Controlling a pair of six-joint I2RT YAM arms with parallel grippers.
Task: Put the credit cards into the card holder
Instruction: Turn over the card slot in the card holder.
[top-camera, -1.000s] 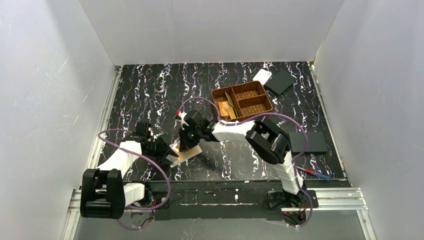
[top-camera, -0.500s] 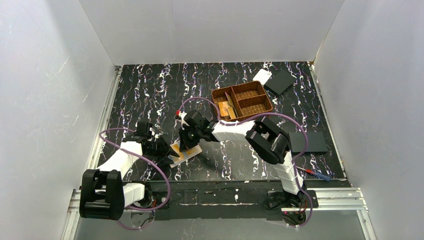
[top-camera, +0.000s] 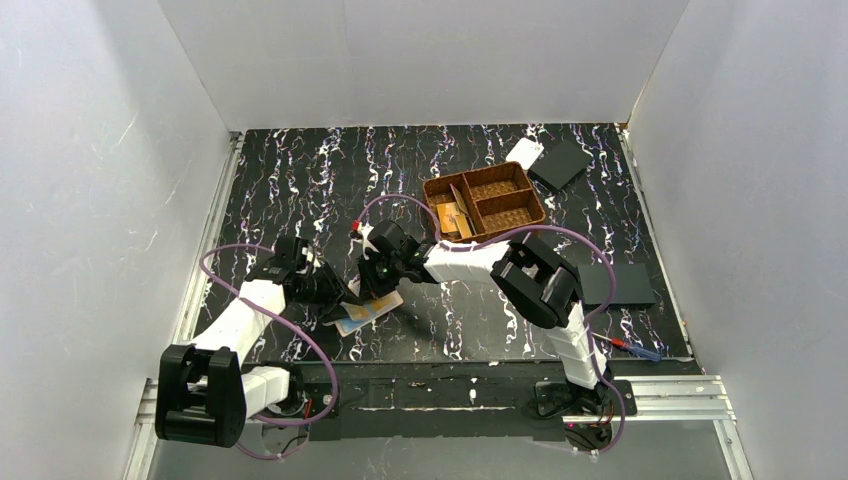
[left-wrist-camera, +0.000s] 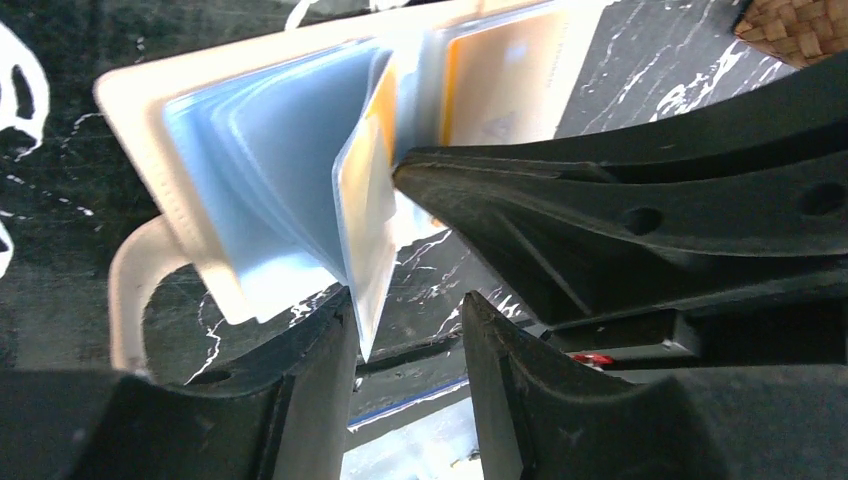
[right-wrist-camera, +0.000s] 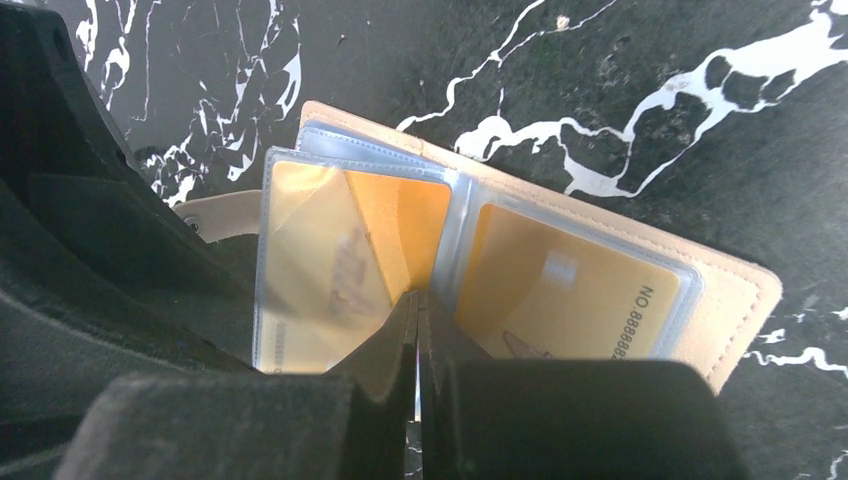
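Observation:
The card holder (top-camera: 366, 311) lies open on the table near the front, its tan edge (right-wrist-camera: 735, 300) showing. A golden credit card (right-wrist-camera: 570, 290) sits in its right clear sleeve. Another orange card (right-wrist-camera: 335, 270) is in the left sleeve, which stands raised. My right gripper (right-wrist-camera: 418, 298) is shut, its tips pressed down at the fold between the two sleeves. My left gripper (left-wrist-camera: 408, 300) is open beside the holder's left half. A corner of the raised sleeve (left-wrist-camera: 365, 230) hangs between its fingers, against the left one. More orange cards (top-camera: 455, 218) lie in the basket.
A brown woven three-compartment basket (top-camera: 486, 203) stands behind the right arm. A white piece (top-camera: 524, 152) and a black square (top-camera: 560, 163) lie at the back right. Another black square (top-camera: 615, 285) and a screwdriver (top-camera: 632, 349) lie at the right front.
My left gripper has moved up and slightly back, with its jaws slightly narrower. The holder has shifted and a sleeve has lifted, showing blue. The right gripper has stayed put.

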